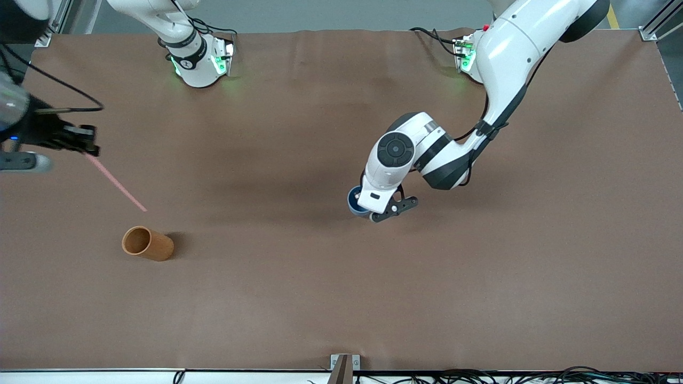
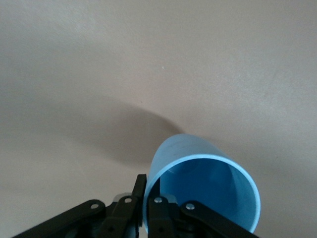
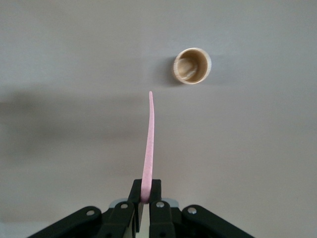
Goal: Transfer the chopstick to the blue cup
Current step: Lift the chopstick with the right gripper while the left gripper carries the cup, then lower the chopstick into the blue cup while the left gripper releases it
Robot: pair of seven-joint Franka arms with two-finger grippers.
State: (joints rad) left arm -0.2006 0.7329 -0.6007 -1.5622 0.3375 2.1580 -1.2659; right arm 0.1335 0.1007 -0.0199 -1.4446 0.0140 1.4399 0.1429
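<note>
My right gripper (image 1: pixel 90 149) hangs over the table at the right arm's end, shut on one end of the thin pink chopstick (image 1: pixel 118 184). The chopstick (image 3: pixel 148 144) slants down from the right gripper (image 3: pixel 146 192), its free tip in the air near the orange-brown cup. My left gripper (image 1: pixel 372 213) is over the middle of the table, shut on the rim of the blue cup (image 1: pixel 352 200). One finger is inside the cup and one outside. In the left wrist view the blue cup (image 2: pixel 203 181) shows its darker inside beside the left gripper (image 2: pixel 147 187). I cannot tell whether the cup rests on the table.
An orange-brown cylindrical cup (image 1: pixel 147 244) stands on the brown table (image 1: pixel 341 298), nearer to the front camera than the chopstick's tip; the same orange-brown cup (image 3: pixel 192 65) shows from above in the right wrist view. Cables and a metal bracket (image 1: pixel 344 362) lie along the table's near edge.
</note>
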